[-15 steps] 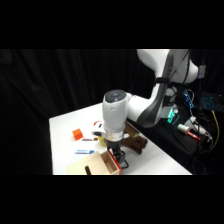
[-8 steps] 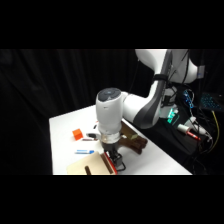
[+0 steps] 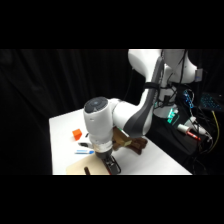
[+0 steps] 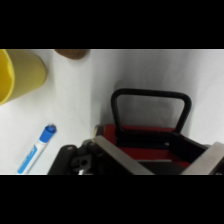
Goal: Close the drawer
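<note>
drawer [image 4: 150,135] between gripper [image 4: 155,157] fingers, seemingly

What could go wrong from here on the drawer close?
1. The gripper sits right over the drawer front, behind its dark loop handle; a finger might snag the loop during the push.
2. An off-centre push may skew or jam the drawer.
3. The blue marker lies close on the table; a sweeping arm might knock it.

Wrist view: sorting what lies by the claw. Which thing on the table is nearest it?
The red drawer front with the dark loop handle, right at the claw; the blue-capped marker and yellow object lie apart.
</note>
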